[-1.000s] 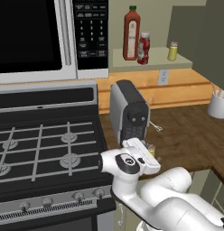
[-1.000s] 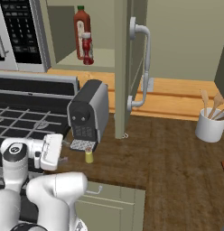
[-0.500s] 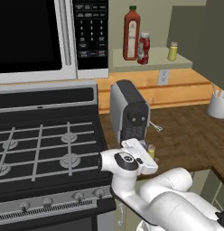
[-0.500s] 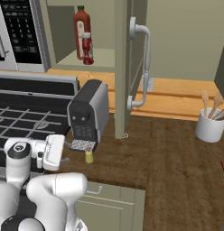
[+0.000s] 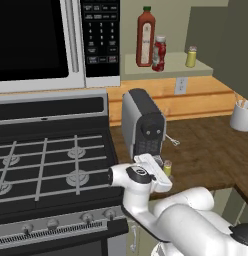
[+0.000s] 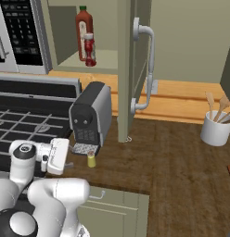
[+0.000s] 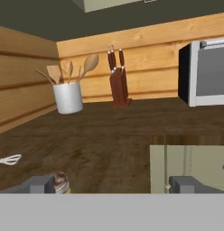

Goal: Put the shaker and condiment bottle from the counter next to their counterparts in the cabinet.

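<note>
Yellow, the shaker (image 6: 91, 160) stood on the counter (image 6: 182, 157) just before the coffee machine (image 6: 91, 118), beside the wide-open gripper (image 7: 113, 185), whose sideways approach risked toppling it.

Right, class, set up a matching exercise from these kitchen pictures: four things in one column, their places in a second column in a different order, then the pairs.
Things:
1. tall red bottle
2. shaker on the counter
3. utensil crock
4. knife block

Places:
A. in front of the coffee machine, near the counter's edge
B. on the cabinet shelf, beside the small red bottle
C. against the backsplash, right of the crock in the hand view
D. far right of the counter, holding wooden spoons

Pairs: 1-B, 2-A, 3-D, 4-C
</note>
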Available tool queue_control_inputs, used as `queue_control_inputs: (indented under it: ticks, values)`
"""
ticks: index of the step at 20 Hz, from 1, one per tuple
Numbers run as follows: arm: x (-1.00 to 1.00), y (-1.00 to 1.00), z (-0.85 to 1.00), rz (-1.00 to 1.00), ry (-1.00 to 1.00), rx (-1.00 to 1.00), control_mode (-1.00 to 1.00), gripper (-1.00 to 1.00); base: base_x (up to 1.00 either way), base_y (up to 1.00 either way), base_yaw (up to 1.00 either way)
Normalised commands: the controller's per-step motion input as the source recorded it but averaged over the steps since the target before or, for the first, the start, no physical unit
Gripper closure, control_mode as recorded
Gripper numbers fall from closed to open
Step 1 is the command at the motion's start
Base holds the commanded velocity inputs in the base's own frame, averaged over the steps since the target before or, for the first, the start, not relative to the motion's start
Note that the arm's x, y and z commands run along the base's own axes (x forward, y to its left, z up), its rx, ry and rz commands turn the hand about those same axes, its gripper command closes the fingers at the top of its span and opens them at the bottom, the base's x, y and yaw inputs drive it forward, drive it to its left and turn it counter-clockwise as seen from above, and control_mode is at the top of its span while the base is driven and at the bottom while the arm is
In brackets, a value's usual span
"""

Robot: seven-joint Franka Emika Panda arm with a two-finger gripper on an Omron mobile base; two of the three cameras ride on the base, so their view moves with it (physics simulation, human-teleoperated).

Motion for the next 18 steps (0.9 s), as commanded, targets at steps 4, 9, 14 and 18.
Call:
queue_control_inputs:
  ticks: [4,9,14,18]
  values:
    - [0.04,-0.17,-0.09,0.00,0.00,0.04,-1.00,-1.00,0.00,0.00,0.00]
    - [0.04,-0.21,-0.11,0.00,-0.02,0.04,-1.00,-1.00,0.00,0.00,0.00]
    - [0.03,-0.12,-0.14,0.00,-0.02,0.02,-1.00,-1.00,0.00,0.00,0.00]
    - [0.17,-0.06,-0.25,0.00,-0.01,0.01,-1.00,-1.00,0.00,0.00,0.00]
